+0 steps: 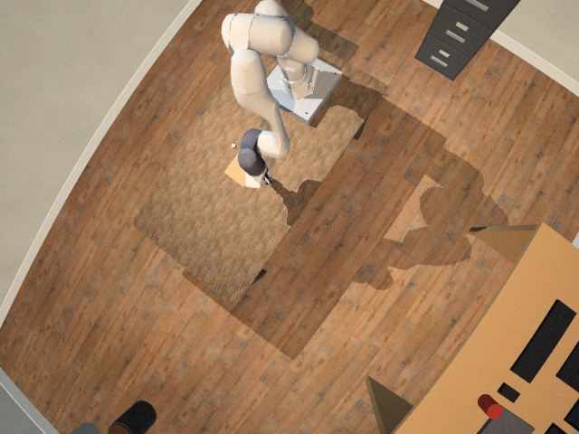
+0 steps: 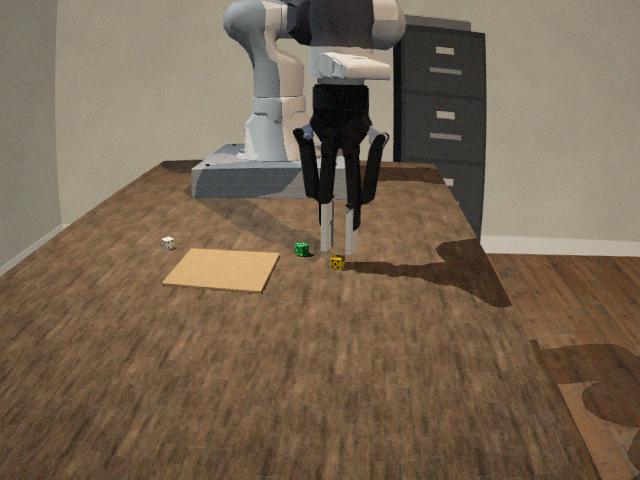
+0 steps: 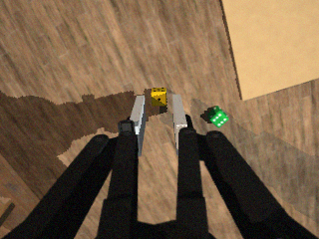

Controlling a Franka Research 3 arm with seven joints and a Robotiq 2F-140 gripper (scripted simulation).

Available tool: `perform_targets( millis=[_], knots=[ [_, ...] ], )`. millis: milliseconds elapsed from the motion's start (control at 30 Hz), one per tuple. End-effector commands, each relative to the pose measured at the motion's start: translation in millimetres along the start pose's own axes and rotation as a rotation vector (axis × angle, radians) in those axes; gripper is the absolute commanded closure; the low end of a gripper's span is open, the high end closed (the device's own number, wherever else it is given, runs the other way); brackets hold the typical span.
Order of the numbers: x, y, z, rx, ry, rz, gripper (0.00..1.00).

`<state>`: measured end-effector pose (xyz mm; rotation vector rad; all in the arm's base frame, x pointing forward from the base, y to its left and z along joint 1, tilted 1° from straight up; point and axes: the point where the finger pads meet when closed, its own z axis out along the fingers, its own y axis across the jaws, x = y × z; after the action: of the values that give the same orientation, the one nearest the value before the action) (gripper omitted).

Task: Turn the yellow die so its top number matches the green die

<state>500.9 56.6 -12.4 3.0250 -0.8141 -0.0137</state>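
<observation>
The yellow die [image 2: 337, 262] [image 3: 159, 96] lies on the bare table, to the right of the tan mat [image 2: 222, 268] [image 3: 279, 45] [image 1: 232, 172]. The green die [image 2: 301, 249] [image 3: 218, 117] lies on the table between the yellow die and the mat's far right corner. My gripper [image 2: 338, 249] [image 3: 159, 107] [image 1: 266, 179] points straight down just above the yellow die, its fingers a narrow gap apart with nothing between them. The fingertips hang level with the die's top or slightly over it. I cannot read the dice's top numbers.
A white die [image 2: 168, 242] [image 1: 233, 146] lies on the table beyond the mat's far left corner. The robot base [image 2: 242, 178] stands at the back of the table. A grey filing cabinet [image 2: 439, 113] stands behind the table's right rear corner.
</observation>
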Motion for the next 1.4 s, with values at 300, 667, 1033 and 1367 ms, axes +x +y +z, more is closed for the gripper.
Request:
perform_targets(
  millis=[300, 667, 1033, 1367],
  knots=[
    [-0.2, 0.2, -0.2, -0.001, 0.002, 0.000, 0.81],
    [-0.2, 0.2, -0.2, -0.001, 0.002, 0.000, 0.81],
    [-0.2, 0.2, -0.2, -0.001, 0.002, 0.000, 0.81],
    [-0.2, 0.2, 6.2, -0.001, 0.002, 0.000, 0.81]
  ],
)
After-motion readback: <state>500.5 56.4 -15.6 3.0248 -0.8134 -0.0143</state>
